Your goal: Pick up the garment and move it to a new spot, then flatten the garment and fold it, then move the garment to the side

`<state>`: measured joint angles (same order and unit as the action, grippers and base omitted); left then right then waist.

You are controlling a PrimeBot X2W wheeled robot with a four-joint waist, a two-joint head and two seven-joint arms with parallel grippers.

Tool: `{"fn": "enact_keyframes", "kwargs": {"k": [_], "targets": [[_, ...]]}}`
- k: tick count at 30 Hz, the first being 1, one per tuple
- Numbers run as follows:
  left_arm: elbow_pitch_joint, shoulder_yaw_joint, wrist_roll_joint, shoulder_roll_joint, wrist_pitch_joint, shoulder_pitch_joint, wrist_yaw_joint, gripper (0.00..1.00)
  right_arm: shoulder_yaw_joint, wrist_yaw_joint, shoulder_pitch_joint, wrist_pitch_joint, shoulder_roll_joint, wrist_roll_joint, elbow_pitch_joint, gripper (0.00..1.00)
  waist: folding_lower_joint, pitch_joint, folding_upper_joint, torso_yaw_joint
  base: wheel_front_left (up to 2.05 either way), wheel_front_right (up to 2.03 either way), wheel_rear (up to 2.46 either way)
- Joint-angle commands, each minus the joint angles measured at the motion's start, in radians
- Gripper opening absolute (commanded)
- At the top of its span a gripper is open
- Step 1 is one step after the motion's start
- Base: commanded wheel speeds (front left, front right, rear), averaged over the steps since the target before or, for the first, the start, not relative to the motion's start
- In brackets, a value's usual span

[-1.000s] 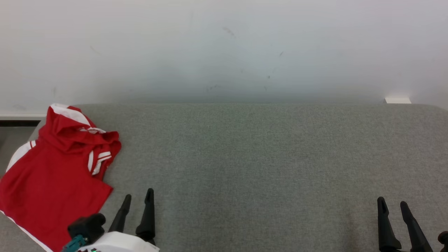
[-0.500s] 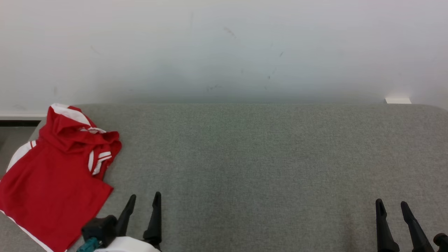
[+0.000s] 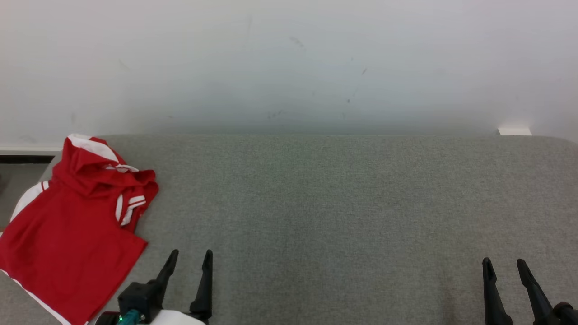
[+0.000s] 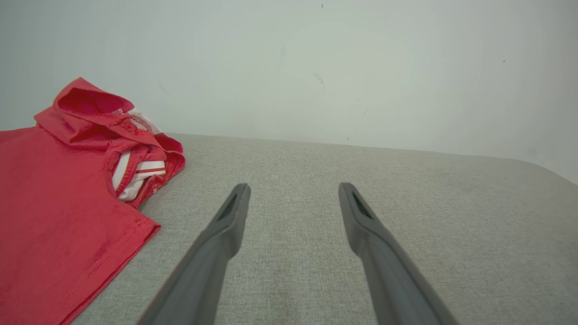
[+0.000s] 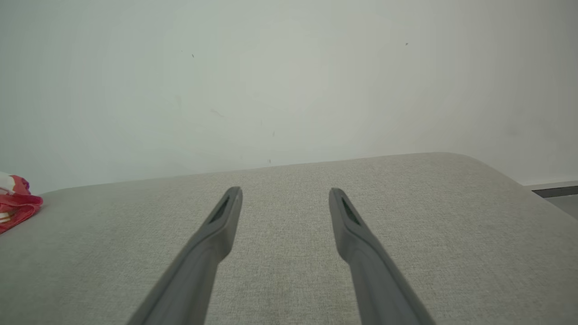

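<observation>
Since a second ago, my left pincer [image 3: 192,253] has slid along the grey pad [image 3: 338,203] toward its middle, away from the garment [image 3: 67,225], and drawn back toward the pad's near edge; my right pincer [image 3: 503,262] has barely sunk. Both pincers stand with fingers apart, holding nothing, above bare pad. Garment: red with white trim, lying at the pad's left end, body doubled flat, collar end bunched toward the pad's far edge, one side apparently overhanging the pad's left edge. Step in hand, as I judge: the first, picking up, garment not yet gripped. Next move calls for reaching to the garment and gripping it. Containers: none on the pad.
</observation>
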<state>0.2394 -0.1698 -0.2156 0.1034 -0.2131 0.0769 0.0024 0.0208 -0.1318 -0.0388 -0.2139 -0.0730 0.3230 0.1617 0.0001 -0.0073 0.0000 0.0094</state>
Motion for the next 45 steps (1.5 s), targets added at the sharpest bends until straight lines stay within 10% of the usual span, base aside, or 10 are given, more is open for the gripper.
{"fn": "enact_keyframes", "kwargs": {"k": [1, 45], "targets": [[-0.005, -0.002, 0.022, 0.008, -0.010, -0.006, 0.005, 1.00, 0.003, 0.002, -0.005, -0.009, -0.007, -0.023, -0.002, 1.00, 0.0000, 0.000, 0.0000, 0.001, 0.00, 0.00, 0.00], [0.029, 0.018, 0.165, -0.026, -0.052, -0.007, -0.016, 1.00, -0.001, 0.002, -0.031, -0.051, 0.007, -0.071, 0.022, 1.00, -0.0001, -0.004, 0.0000, 0.024, 0.00, 0.00, 0.00]]}}
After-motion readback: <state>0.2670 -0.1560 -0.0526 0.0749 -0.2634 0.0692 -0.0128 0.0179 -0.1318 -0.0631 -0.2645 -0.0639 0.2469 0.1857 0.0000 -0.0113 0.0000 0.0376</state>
